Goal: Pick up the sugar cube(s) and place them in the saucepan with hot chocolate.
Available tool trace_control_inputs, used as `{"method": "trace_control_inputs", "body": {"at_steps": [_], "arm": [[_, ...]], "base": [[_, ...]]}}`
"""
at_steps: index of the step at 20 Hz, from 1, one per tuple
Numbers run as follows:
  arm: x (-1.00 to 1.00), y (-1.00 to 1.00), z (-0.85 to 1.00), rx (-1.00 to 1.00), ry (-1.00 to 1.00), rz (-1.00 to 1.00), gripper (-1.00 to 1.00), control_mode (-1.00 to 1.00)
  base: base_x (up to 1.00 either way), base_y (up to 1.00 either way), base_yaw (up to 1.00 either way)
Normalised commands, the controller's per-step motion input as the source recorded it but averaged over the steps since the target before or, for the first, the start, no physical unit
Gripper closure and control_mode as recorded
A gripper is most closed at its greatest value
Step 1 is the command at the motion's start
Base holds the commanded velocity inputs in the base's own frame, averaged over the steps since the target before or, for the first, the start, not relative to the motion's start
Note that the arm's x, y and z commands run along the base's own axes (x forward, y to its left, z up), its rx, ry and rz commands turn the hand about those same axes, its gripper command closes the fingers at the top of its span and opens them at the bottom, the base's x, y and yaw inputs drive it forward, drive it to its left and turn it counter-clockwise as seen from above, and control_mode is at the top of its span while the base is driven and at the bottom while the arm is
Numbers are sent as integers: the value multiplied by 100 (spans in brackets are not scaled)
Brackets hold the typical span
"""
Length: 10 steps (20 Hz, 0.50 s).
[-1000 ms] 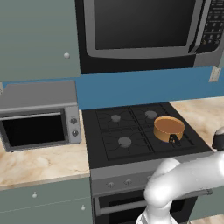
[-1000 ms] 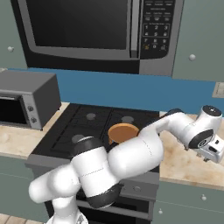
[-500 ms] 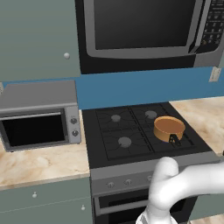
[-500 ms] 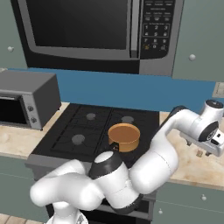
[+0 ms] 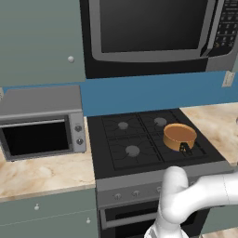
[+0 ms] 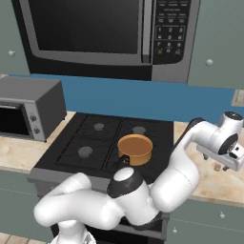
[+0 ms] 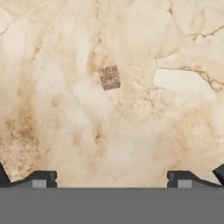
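Marble counter (image 7: 175, 131) bears sugar cube (image 7: 110, 77) below spread hand (image 7: 112, 178).

In the left base view the stove (image 5: 139, 139) sits at centre, with the saucepan with hot chocolate (image 5: 179, 136) on its front right burner, handle toward the front edge. The toaster oven (image 5: 42, 122) stands on the counter (image 5: 42, 172) at the left of the frame, just beside the stove. The microwave (image 5: 158, 32) hangs above the stove, across the upper right. A second stretch of counter lies right of the stove.

In the right base view the gripper (image 6: 224, 167) hangs at the right edge, above that right-hand counter, well apart from the saucepan.

In the hand view the sugar cube (image 7: 110, 77) lies on the counter, above centre, alone, between and beyond the two fingertips (image 7: 41, 178) at the bottom.
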Motion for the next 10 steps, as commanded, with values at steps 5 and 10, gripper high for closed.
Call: {"method": "trace_control_inputs", "body": {"at_steps": [5,10], "arm": [[34,-16,-39,0,-9,0,-100,-100],[22,-5,-17,1,-13,0,-100,-100]], "base": [[0,0,0],[0,0,0]]}}
